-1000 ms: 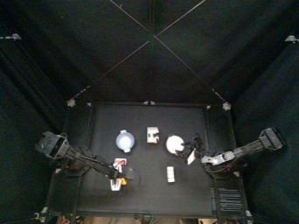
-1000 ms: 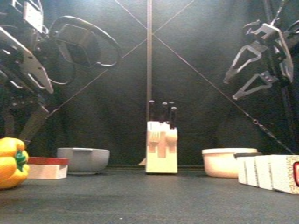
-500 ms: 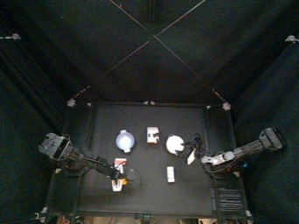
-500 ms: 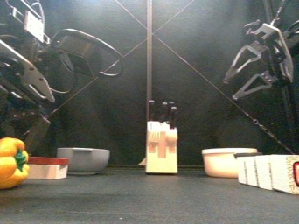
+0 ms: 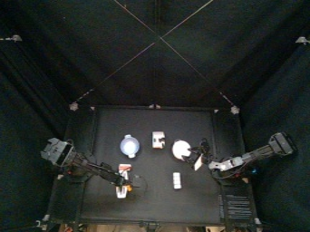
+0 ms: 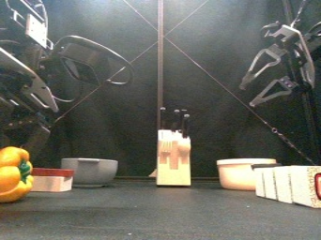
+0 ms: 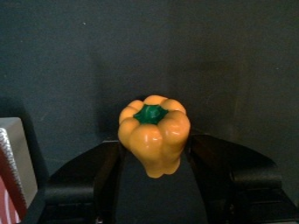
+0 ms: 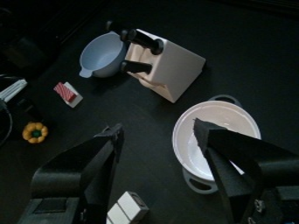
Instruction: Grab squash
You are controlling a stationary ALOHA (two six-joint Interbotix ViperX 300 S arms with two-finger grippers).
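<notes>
The task's thing is a glossy yellow-orange lobed fruit with a dark green stem point(image 7: 153, 136), lying at the table's front left between the spread, unclenched jaws of the left gripper point(image 7: 152, 179). Since a second ago the left arm has dropped lower over it, while the right gripper point(image 8: 163, 171), jaws apart, hangs unmoved above the white round bowl point(image 8: 219, 136).

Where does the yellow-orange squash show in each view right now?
Top: squash front-left of the table, barely visible by the left gripper.
Front: far left edge.
Left wrist: centre, between the jaws.
Right wrist: small, left edge.
Shared landmark: red-and-white box beside it.
</notes>
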